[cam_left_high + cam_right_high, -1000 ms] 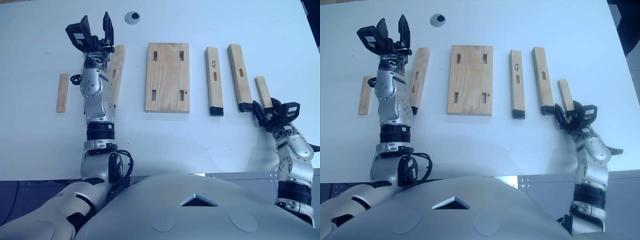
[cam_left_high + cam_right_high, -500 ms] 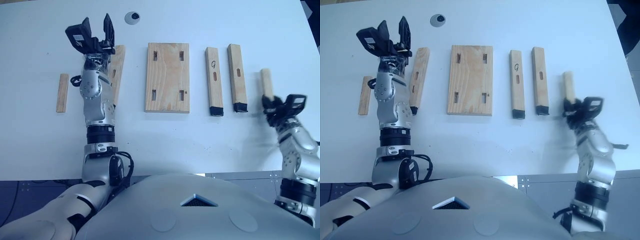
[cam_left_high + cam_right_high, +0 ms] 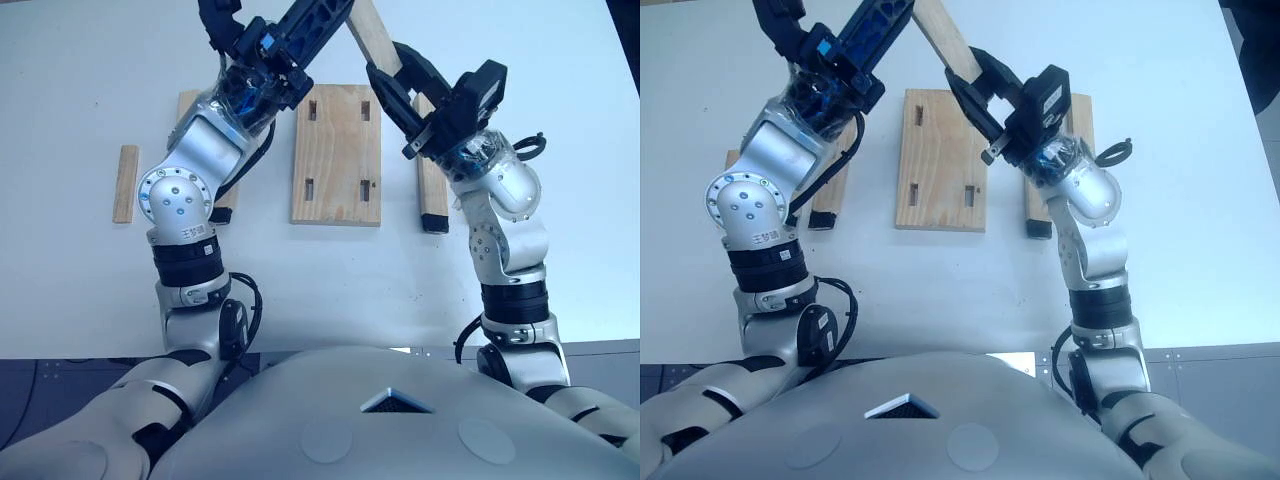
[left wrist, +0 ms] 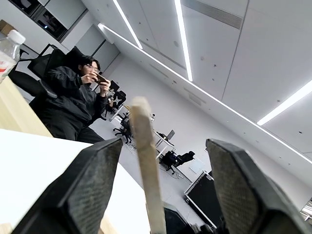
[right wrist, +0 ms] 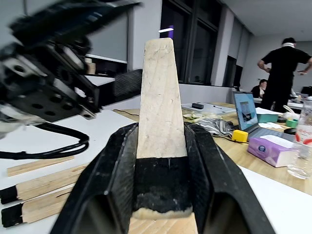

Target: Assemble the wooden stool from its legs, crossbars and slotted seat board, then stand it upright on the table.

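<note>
White table (image 3: 70,90), right claw (image 3: 392,62) holding crossbar (image 3: 368,25) aloft

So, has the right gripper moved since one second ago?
Yes. The right gripper went left and farther from the robot: from well right of the seat board to above its far right corner, shut on a wooden piece.

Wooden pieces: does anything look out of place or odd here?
One crossbar is off the table: the right gripper clamps its black-tipped end and holds it tilted in the air near the seat board, its other end inside the open left gripper. Nothing else stands out.
</note>
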`<state>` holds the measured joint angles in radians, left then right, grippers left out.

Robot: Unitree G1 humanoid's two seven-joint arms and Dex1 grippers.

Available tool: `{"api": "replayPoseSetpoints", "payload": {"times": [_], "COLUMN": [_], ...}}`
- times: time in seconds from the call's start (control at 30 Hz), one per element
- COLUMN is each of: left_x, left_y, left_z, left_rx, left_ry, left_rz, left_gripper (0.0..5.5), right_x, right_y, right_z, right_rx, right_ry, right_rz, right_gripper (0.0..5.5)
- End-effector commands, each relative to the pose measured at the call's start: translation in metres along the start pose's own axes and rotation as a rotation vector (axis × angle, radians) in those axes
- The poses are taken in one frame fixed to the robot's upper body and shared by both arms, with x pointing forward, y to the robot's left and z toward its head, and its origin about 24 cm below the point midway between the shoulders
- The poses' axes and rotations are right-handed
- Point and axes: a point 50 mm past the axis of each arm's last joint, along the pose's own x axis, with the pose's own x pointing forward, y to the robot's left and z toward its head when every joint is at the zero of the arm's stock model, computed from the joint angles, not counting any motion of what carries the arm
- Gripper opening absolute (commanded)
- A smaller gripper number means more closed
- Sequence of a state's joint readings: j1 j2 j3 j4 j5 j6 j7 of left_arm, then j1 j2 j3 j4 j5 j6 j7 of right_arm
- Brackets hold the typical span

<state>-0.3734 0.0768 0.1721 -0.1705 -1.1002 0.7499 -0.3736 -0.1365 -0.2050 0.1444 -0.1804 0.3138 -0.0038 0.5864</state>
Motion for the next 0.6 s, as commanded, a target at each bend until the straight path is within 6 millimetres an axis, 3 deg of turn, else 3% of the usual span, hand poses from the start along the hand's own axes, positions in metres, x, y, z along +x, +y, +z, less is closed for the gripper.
{"api": "replayPoseSetpoints", "payload": {"times": [0.03, 0.6], "left_x": [-0.0026, -0.0070], "left_y": [0.0006, 0.0058], "left_z": [0.0003, 0.0011], "left_rx": [-0.009, -0.008], "left_ry": [-0.003, -0.017], "left_rz": [0.028, 0.072], "left_gripper": [3.13, 0.60], "right_x": [0.0027, 0.0056], "right_y": [0.0086, 0.0122], "right_z": [0.0033, 0.0092], "right_rx": [-0.006, -0.007], "right_ry": [-0.006, -0.005], "right_rz": [0.038, 0.053], "right_gripper": [1.31, 1.31]}}
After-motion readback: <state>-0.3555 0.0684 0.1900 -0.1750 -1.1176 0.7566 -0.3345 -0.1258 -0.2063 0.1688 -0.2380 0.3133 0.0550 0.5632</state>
